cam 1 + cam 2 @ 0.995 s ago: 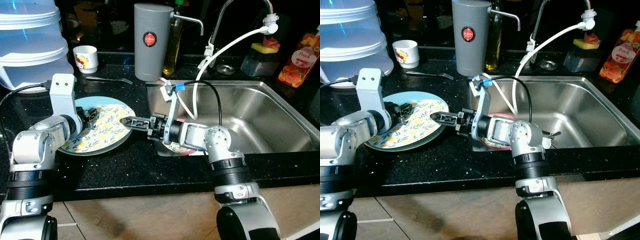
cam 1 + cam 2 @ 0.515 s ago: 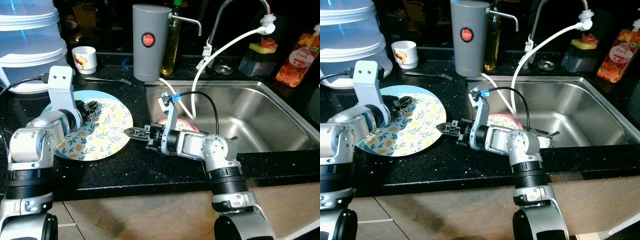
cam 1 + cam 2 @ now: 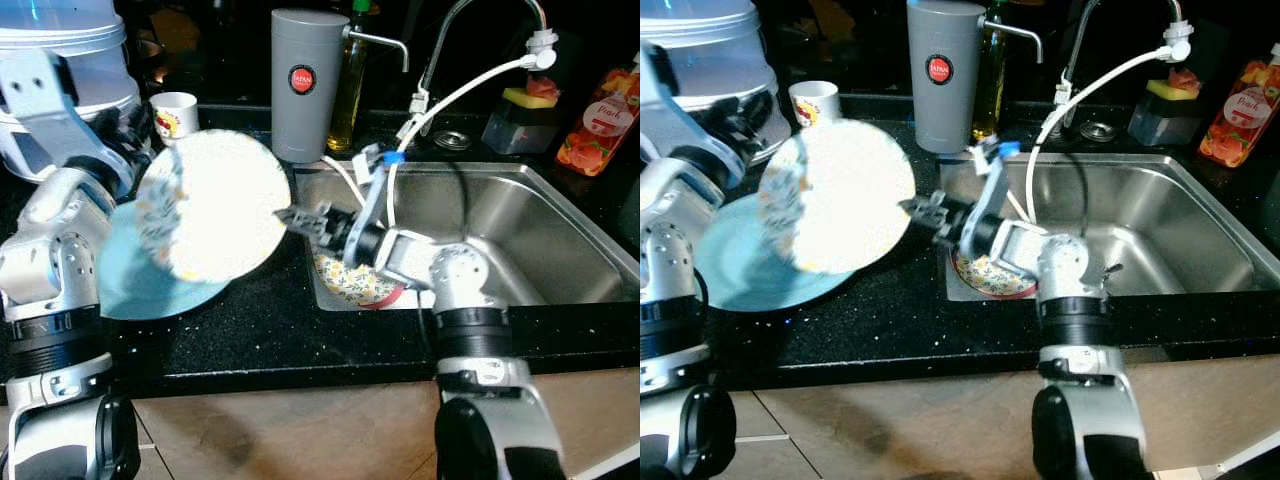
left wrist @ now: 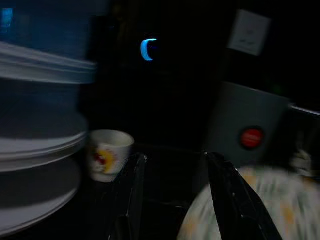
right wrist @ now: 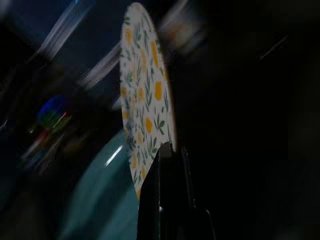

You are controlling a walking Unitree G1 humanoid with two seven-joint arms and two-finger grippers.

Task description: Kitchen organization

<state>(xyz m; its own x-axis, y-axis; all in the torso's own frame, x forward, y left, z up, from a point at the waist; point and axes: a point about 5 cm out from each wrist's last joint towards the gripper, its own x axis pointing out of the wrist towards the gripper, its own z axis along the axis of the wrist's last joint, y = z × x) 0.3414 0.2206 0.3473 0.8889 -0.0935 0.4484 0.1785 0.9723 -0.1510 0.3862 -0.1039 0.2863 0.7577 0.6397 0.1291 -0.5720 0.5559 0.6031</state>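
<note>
Plate in hand: flowered plate point(image 3: 215, 205) is off the counter and tipped up near on edge, its patterned face toward the head camera, washed out white by glare.
Right pincer: right gripper point(image 3: 290, 215) is at the plate's rim on the sink side; in the right wrist view the black fingers point(image 5: 167, 200) lie close together along the edge of the plate point(image 5: 145, 115), so it looks pinched there, though blur leaves the grip uncertain.
Left pincer: left gripper point(image 4: 175, 195) sits up at the plate's far left rim, fingers parted, with the patterned edge between or just past the tips; contact cannot be told.
Key relation: plate stands between the two grippers, its face running left to right; the right arm is the nearer and seems to bear it.
Beneath: blue plate point(image 3: 125, 280) lies flat on the black counter point(image 3: 260, 330), under the raised one.
Beside: another patterned plate point(image 3: 360, 285) rests in the sink point(image 3: 520, 230) by the near left corner.
Farther back: small cup point(image 3: 178, 112), grey jug point(image 3: 305, 85) and stacked clear tubs point(image 3: 70, 50) stand along the rear.
</note>
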